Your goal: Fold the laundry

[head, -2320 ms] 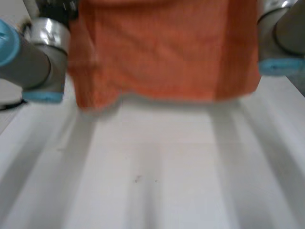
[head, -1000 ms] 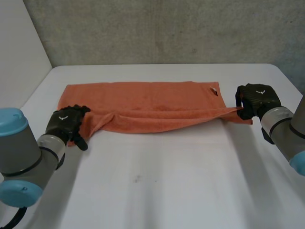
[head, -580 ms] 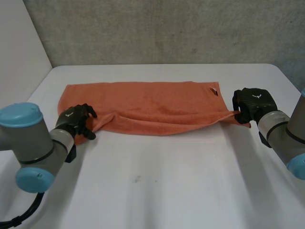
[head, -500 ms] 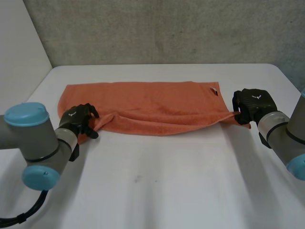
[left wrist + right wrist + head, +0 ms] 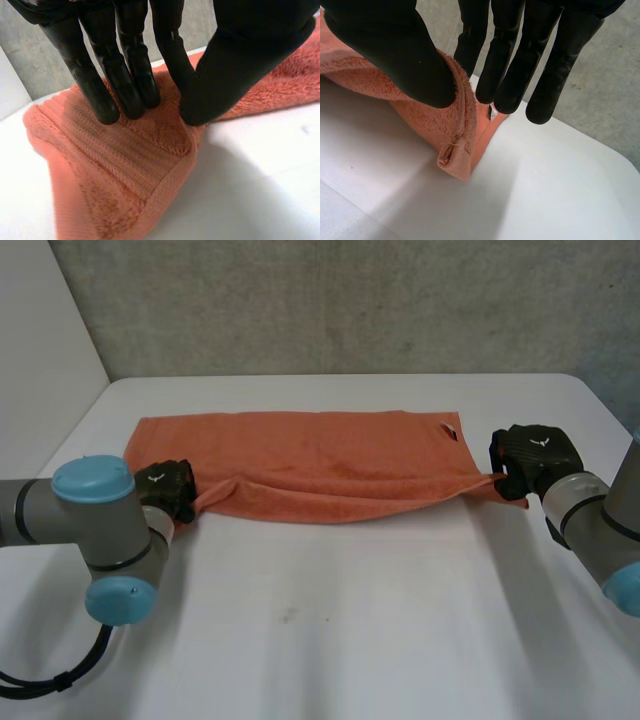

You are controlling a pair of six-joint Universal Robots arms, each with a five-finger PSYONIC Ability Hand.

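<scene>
Each pinching a near corner of the orange towel (image 5: 320,455) spread across the bench's (image 5: 350,620) far half, left hand (image 5: 168,488) and right hand (image 5: 535,455) should carry both evenly onto its far edge.

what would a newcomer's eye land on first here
An orange towel lies stretched across the white table, its near edge folded over. A black hand pinches each end: the left hand at the left corner, the right hand at the right corner.

Left hand (image 5: 165,488), right hand (image 5: 535,455): wide apart, pinch grips
</scene>
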